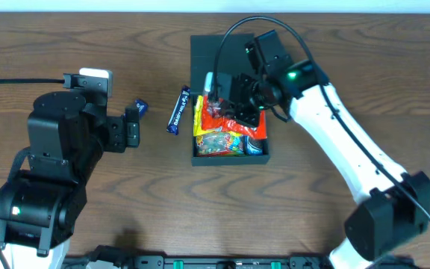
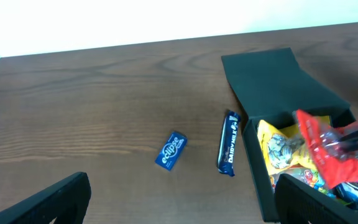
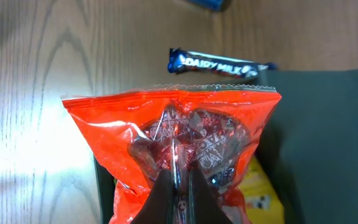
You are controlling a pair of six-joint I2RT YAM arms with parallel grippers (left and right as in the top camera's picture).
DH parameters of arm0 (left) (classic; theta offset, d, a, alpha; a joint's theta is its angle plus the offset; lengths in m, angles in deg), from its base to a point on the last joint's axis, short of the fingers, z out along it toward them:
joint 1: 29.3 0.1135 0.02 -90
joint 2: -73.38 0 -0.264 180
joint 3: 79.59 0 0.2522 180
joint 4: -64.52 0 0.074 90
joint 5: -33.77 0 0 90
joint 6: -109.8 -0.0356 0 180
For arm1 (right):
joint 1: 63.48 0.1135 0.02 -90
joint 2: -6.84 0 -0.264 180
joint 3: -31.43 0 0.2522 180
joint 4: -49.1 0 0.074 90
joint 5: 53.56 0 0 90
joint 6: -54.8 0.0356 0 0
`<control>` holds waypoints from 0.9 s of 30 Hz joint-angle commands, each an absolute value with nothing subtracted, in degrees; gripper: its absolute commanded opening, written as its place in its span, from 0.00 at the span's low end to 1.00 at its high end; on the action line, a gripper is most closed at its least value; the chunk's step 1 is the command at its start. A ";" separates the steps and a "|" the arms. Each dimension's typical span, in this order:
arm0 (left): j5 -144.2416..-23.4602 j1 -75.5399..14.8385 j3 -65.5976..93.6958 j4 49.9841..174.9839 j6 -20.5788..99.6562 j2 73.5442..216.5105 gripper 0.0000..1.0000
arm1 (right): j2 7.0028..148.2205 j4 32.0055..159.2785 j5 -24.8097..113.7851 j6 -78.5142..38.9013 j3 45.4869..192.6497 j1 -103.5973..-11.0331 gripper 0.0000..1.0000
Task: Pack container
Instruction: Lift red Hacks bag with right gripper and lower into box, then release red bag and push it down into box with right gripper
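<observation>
"Between the jaws of the right gripper [image 3: 179, 186], what's that?"
"A red bag [image 3: 173, 130], pinched tight. It hangs over the box [image 1: 230, 160], mid-table, ready to drop in with the snacks [image 1: 219, 143]."
"Why is the lid [image 1: 204, 56] back?"
"To keep the box open, I think."
"And the left gripper [image 1: 136, 128]?"
"Jaws wide, holding nothing. A bar [image 1: 178, 110] and a small Oreo pack wait near it on the brown wood table [image 1: 66, 37]. Far off is a white wall [image 2: 104, 18]."
</observation>
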State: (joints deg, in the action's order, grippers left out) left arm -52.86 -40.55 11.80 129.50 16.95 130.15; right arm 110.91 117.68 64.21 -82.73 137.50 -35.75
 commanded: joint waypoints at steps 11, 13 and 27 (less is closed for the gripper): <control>-53.05 -40.15 13.09 130.20 15.88 129.87 0.95 | 122.49 119.70 66.16 -84.11 138.16 -31.38 0.01; -53.03 -40.15 13.09 130.57 15.86 129.87 0.95 | 123.48 119.89 64.74 -84.09 138.16 -31.23 0.01; -52.86 -40.15 13.09 130.70 15.46 129.87 0.95 | 129.80 120.31 60.43 -85.20 138.14 -31.14 0.01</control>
